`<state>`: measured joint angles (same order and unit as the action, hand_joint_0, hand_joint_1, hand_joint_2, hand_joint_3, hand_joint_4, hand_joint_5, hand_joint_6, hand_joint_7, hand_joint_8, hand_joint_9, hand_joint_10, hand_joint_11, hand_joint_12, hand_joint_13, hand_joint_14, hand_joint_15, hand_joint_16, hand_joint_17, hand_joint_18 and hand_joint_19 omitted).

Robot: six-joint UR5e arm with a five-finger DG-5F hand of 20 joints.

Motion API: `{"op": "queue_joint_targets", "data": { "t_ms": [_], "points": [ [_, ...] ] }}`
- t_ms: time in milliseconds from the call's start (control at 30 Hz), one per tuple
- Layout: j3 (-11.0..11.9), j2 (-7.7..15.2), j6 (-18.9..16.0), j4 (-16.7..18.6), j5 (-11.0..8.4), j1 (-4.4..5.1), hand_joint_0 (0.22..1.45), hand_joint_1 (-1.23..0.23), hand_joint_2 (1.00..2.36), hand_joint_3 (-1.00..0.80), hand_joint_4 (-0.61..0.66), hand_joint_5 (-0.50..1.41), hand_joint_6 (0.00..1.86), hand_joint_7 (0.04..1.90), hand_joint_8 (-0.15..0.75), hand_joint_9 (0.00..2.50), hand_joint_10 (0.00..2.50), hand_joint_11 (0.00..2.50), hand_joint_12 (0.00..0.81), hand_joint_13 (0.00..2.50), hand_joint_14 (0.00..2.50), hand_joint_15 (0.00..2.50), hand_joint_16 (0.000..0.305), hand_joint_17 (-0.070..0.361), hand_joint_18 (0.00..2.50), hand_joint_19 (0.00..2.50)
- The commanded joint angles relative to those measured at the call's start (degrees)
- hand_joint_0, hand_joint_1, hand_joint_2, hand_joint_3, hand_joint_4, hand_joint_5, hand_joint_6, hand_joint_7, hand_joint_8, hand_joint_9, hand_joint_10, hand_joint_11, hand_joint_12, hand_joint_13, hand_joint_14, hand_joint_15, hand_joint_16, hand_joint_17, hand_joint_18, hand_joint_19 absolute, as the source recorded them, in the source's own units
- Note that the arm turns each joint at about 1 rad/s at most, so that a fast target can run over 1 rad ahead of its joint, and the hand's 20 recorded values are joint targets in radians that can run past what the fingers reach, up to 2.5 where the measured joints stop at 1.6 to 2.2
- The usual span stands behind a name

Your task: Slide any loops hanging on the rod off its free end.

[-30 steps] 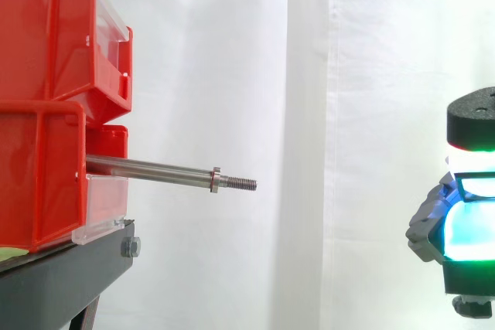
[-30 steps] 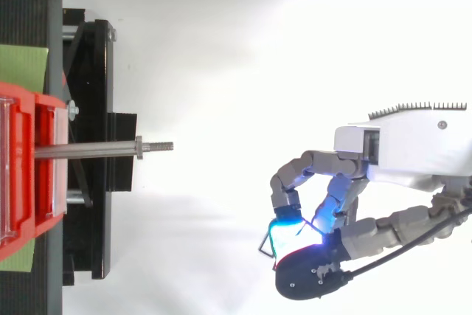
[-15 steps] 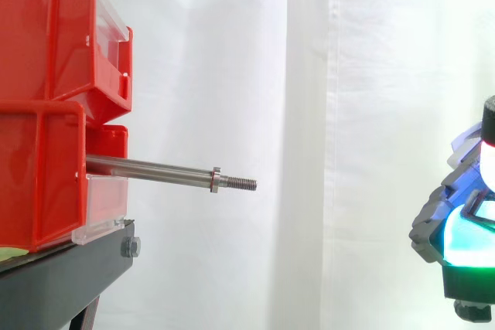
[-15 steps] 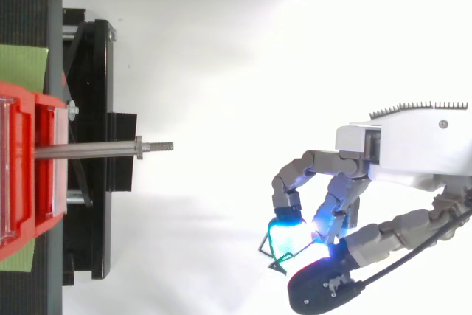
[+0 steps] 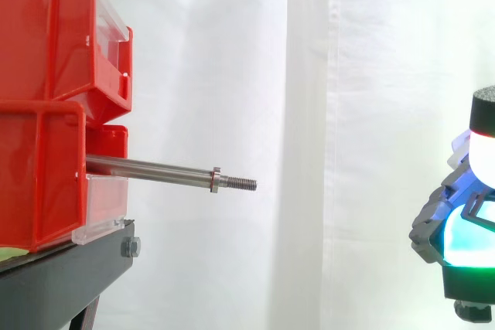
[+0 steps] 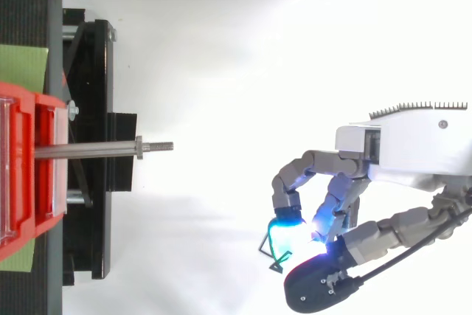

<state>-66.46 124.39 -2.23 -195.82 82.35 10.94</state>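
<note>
Plain white curtain (image 5: 309,75) behind everything, hanging in soft folds. At the left edge of the side view, two red bins (image 5: 46,113) stacked on a black stand (image 5: 62,276), the upper one overhanging the lower. Jutting from the lower bin toward the right: a steel rod (image 5: 151,167), running a little downward to the right in the side view, with a small collar (image 5: 216,180) near the free end and a short threaded stub (image 5: 241,184) past it. From above, the same rod crossing the stand's black frame, with a green sheet (image 6: 22,64) lying under the bins.

Well apart from the rod, out at the right: the hand (image 6: 402,149), white body toward the right edge, fingers curled back toward the left. Fingertips (image 6: 282,228) glowing cyan and white, drawn close together and pinching a thin black loop (image 6: 271,247), a small bent length of cable poking out just below the pads in the top view. Loop clear of the rod, lower in the top view than the free end and far to its right. In the side view, hand (image 5: 464,229) at the right edge, lower than the rod's tip, pads lit cyan and green, a black-capped one topmost.
</note>
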Motion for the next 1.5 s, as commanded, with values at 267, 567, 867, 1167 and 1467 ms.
{"op": "queue_joint_targets", "data": {
  "t_ms": [267,567,867,1167,1467],
  "points": [
    [-0.1,0.1,-0.1,0.0,0.0,-0.04,0.62,-0.78,1.02,-0.18,0.18,-0.19,0.9,1.2,0.318,0.98,0.02,0.61,0.391,0.93,0.02,0.51,0.068,0.154,0.83,0.69],
    [0.0,0.1,-0.1,0.0,0.0,-0.04,0.61,-0.67,1.01,-0.38,0.24,-0.15,0.88,1.27,0.321,1.11,0.02,0.62,0.388,0.97,0.02,0.51,0.067,0.151,0.85,0.71],
    [0.0,0.0,-0.1,0.1,0.0,-0.04,0.59,-0.58,1.02,-0.28,0.21,-0.13,0.87,1.29,0.326,1.18,0.02,0.61,0.391,1.0,0.02,0.52,0.066,0.149,0.87,0.73],
    [-0.1,0.0,-0.1,0.1,0.0,-0.04,0.6,-0.77,1.02,-0.15,0.19,-0.17,0.89,1.26,0.328,1.05,0.02,0.62,0.389,0.95,0.02,0.52,0.068,0.153,0.85,0.7],
    [0.0,0.0,-0.1,0.2,0.0,-0.04,0.61,-0.63,1.01,-0.42,0.23,-0.14,0.88,1.3,0.316,1.17,0.02,0.63,0.381,0.99,0.02,0.52,0.066,0.148,0.87,0.72]
  ]
}}
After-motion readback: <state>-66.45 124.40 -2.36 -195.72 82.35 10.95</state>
